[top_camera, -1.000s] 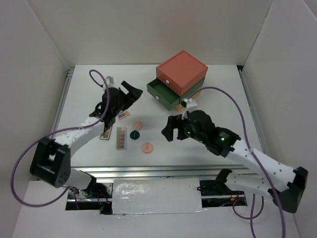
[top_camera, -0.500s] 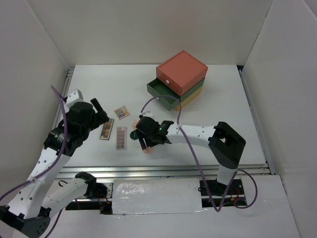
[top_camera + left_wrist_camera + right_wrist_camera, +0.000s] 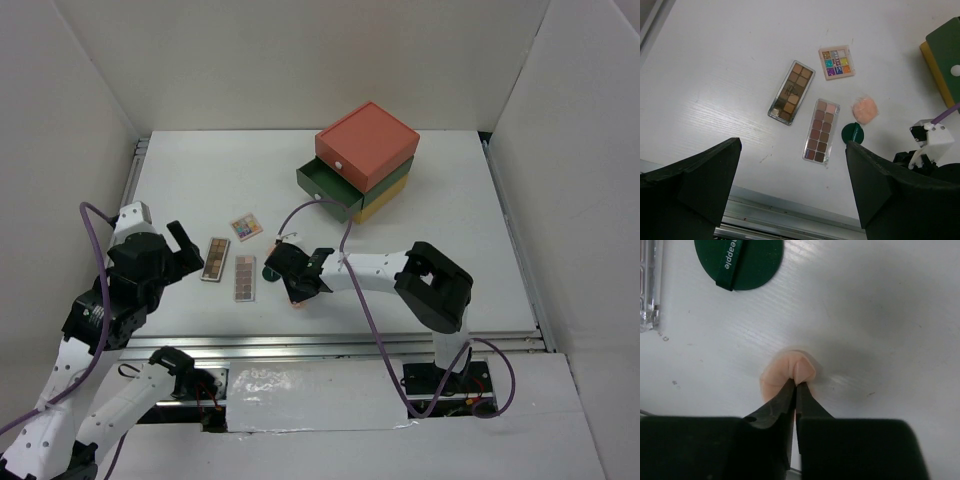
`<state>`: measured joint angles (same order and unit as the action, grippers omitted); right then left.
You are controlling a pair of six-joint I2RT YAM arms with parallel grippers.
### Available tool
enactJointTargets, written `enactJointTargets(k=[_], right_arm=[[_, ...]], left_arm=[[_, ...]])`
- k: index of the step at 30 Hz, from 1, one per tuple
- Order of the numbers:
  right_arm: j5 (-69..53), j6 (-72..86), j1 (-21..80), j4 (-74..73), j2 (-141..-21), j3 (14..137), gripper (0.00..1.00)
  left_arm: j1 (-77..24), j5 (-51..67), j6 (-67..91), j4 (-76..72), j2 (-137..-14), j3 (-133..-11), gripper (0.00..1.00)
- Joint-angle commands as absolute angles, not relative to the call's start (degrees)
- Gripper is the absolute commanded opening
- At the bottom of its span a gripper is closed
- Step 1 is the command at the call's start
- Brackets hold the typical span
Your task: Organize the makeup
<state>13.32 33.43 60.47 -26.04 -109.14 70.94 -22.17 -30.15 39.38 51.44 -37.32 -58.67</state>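
- Softness decides the hold: the pink puff point(image 3: 782, 377) puckers where my right claw point(image 3: 796, 386) is clenched on it, so I judge it light, limp and hard to damage
- It lies flat on the table point(image 3: 880, 315), near the dark-green compact point(image 3: 740, 262)
- Round, so no long axis; the pucker points away from my wrist
- My left claw point(image 3: 185, 248) hangs released, well apart

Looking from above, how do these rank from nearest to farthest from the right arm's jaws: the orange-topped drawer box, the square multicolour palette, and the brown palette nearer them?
1. Nearer brown palette, just to their left.
2. Multicolour palette, farther back on the left.
3. Drawer box, at the back right.
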Motion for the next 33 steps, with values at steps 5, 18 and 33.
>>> enactJointTargets(k=[5,18,33], right_arm=[[18.09,33.67,61.61,-27.86,-102.07,74.0,0.0],[48.41,18.04,46.76,-38.41,-103.96,102.97,0.0],[57.57,10.99,43.07,-30.14,-114.26,107.22,0.31]], left_arm=[[-21.8,-30.23,38.32,49.75,-35.42,-57.31,0.99],[-21.71,-28.74,37.71,48.16,-34.1,-56.25,0.99],[-20.92,-26.63,36.56,47.02,-33.66,-55.81,0.99]])
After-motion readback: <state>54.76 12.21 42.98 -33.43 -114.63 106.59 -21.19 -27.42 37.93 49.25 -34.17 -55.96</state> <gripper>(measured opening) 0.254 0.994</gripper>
